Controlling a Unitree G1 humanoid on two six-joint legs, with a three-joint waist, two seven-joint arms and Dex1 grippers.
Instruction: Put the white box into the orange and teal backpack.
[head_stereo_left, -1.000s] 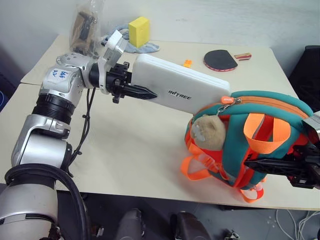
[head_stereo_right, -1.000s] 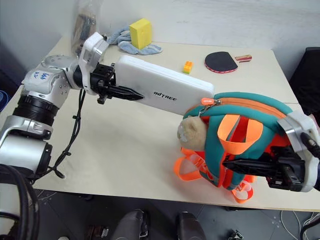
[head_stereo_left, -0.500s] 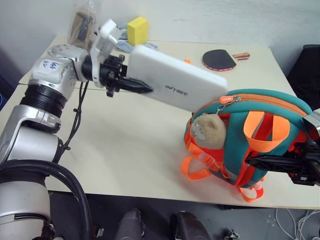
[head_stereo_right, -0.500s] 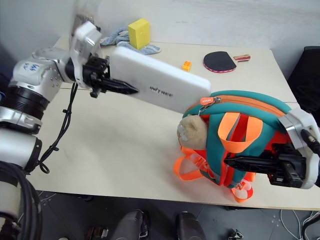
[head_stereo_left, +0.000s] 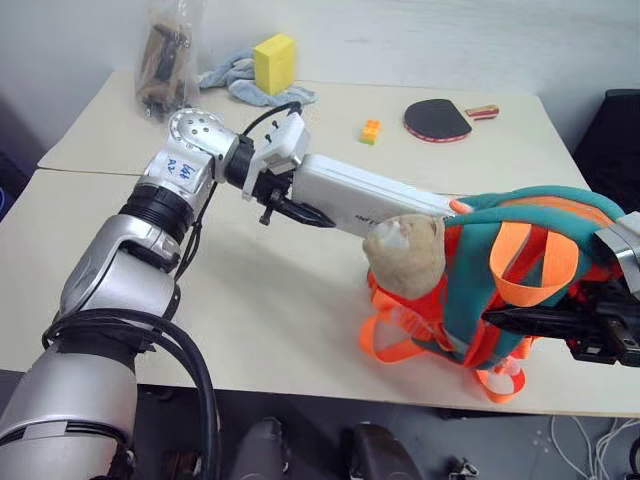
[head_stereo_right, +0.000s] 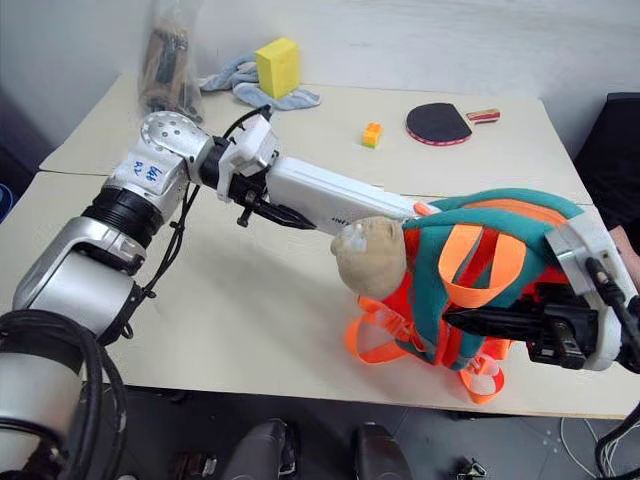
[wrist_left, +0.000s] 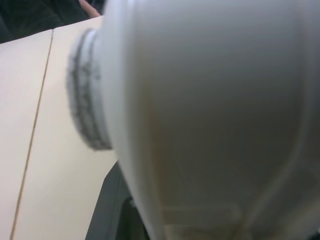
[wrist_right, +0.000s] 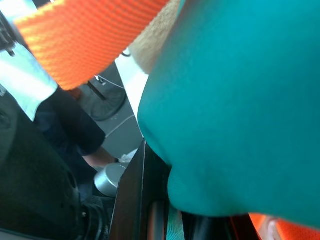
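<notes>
Box: the white box (head_stereo_left: 365, 197) hangs above the counter (head_stereo_left: 270, 300), its near end in the left pincer (head_stereo_left: 300, 208), its far end gone behind the plush charm (head_stereo_left: 408, 255) and into the backpack's mouth.
Long axis: runs from the left pincer toward the backpack (head_stereo_left: 510, 270), sloping slightly down, in line with the opening.
Left pincer: clamped on the box's end, fingers partly spread by its thickness.
Right pincer: (head_stereo_right: 470, 320) closed on the backpack's strap side, propping the bag upright.
Nearer arm: the left alone carries the box; the right only steadies.
Judgement: most of the box is still outside; the push should follow the long axis.
Risk: the bag's rim or charm could snag the box's corner.
</notes>
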